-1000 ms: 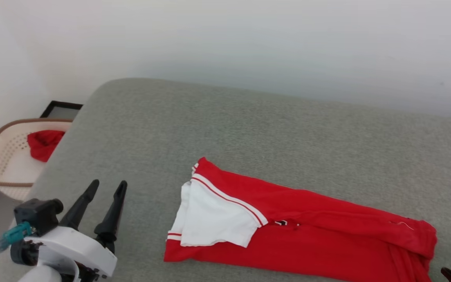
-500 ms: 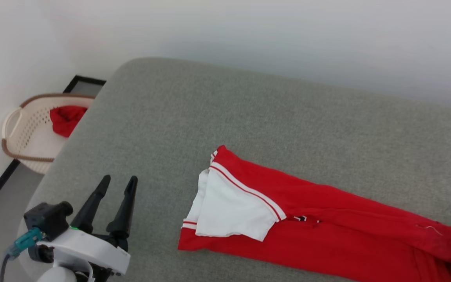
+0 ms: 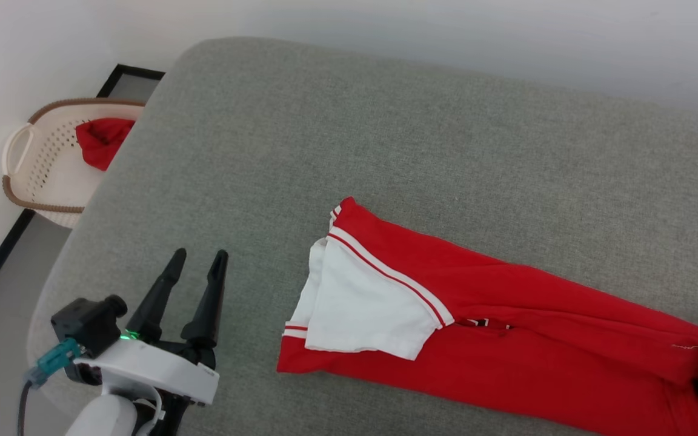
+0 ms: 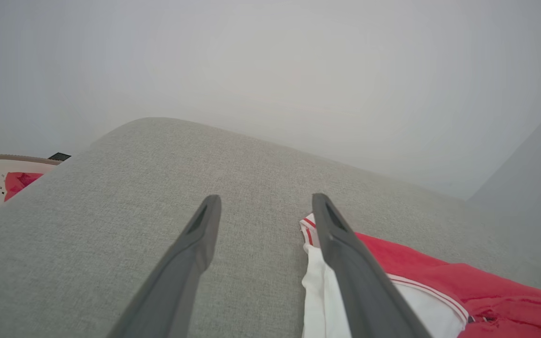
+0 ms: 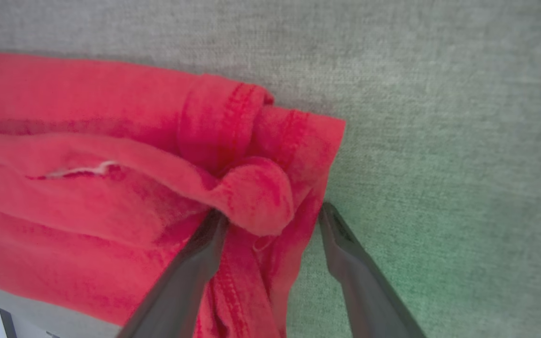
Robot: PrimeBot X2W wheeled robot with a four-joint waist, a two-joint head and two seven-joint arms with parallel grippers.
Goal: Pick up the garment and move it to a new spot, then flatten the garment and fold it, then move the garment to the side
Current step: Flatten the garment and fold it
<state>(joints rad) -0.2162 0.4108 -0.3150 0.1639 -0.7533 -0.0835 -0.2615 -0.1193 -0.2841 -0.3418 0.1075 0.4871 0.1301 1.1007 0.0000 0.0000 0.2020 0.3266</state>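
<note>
The garment, folded lengthwise into a strip, lies near the grey cushion's front edge. Left end effector hovers open and empty over the cushion; right end effector, open, straddles the bunched hem. Cross-fold and side placement likely remain.

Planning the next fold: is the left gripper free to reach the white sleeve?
Probably yes: the open left gripper hovers beside the sleeve, with only bare cushion between them.
</note>
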